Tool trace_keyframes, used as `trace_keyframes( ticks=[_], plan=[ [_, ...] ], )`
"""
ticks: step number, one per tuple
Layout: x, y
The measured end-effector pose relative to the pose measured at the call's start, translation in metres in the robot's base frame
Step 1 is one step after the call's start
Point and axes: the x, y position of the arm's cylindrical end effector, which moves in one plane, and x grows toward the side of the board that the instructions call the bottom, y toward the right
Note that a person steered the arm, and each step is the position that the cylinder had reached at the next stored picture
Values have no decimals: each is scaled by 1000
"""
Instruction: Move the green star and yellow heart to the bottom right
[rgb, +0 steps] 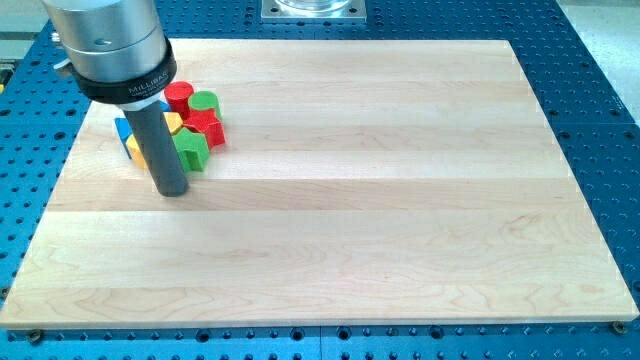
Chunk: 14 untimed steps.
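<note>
A tight cluster of blocks sits at the view's upper left of the wooden board (350, 200). The green star (192, 148) is at the cluster's lower right edge. A yellow block (173, 123), likely the heart, shows only partly behind the rod. My tip (173, 189) rests on the board just below and left of the green star, close to it. The rod hides part of the cluster.
In the same cluster are a red cylinder (179, 97), a green cylinder (205, 102), a red block (206, 127), a blue block (124, 129) and another yellow piece (135, 151). Blue perforated table (590, 60) surrounds the board.
</note>
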Motion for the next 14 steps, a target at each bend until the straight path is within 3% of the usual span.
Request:
trace_keyframes(
  ticks=[3, 5, 6, 8, 9, 11, 13, 14],
  plan=[
    [16, -12],
    [-20, -106],
    [-45, -86],
    [-43, 9],
    [-18, 20],
    [14, 158],
    [-26, 98],
    [-46, 155]
  ],
)
